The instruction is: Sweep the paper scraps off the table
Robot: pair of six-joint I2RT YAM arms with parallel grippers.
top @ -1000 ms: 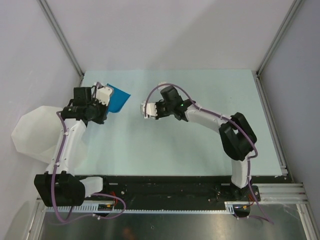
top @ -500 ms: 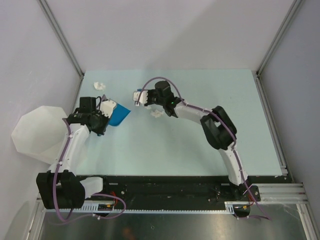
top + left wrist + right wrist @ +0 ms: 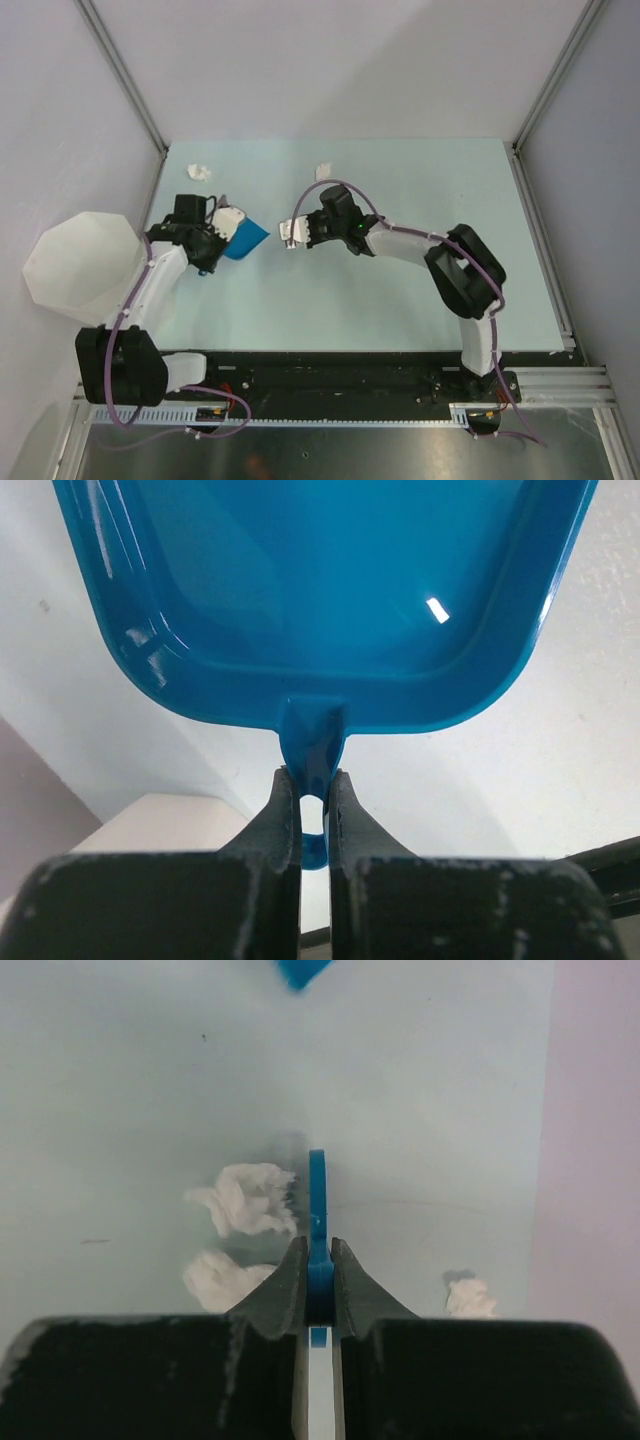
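We see paper scraps (image 3: pixel 201 172) on the surface (image 3: pixel 400 180) beyond the blue dustpan (image 3: pixel 243 237), and others near it, beside a thin blue tool (image 3: pixel 317 1190). Our left end effector (image 3: pixel 313 780) grips the dustpan's handle, and our right end effector (image 3: pixel 318 1250) grips the tool.

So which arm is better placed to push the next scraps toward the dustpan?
Right: the right gripper holds a thin blue tool beside two paper scraps; the left gripper only holds the dustpan.
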